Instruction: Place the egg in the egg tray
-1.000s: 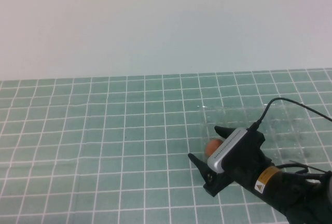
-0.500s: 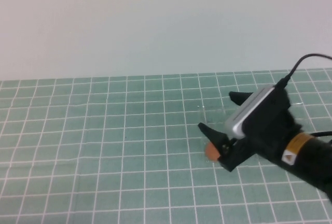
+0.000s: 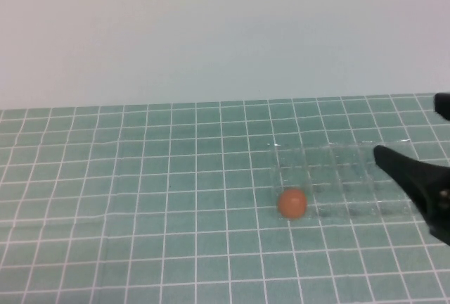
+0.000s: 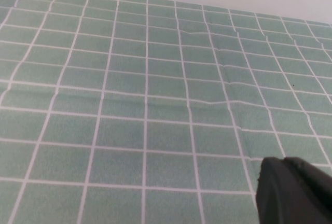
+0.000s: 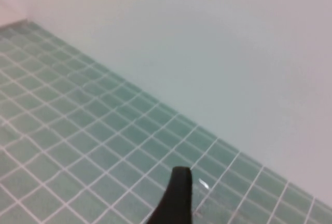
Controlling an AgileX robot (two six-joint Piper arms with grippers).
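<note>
The orange-brown egg (image 3: 292, 203) rests at the near left corner of the clear egg tray (image 3: 365, 177) and appears to sit in its corner cup. My right gripper (image 3: 411, 129) is open and empty. It is raised at the right edge of the high view, above the tray's right part and well clear of the egg. One of its dark fingers (image 5: 176, 195) shows in the right wrist view over a glint of the tray. My left gripper (image 4: 293, 193) shows only as a dark shape in the left wrist view over bare mat. It is out of the high view.
A green mat with a white grid (image 3: 140, 191) covers the table, with a slight crease line across it. A plain pale wall (image 3: 211, 29) stands behind the far edge.
My right gripper let go of the egg at the tray's near left corner, then rose and pulled back to the right. The egg stays where it was set down.
</note>
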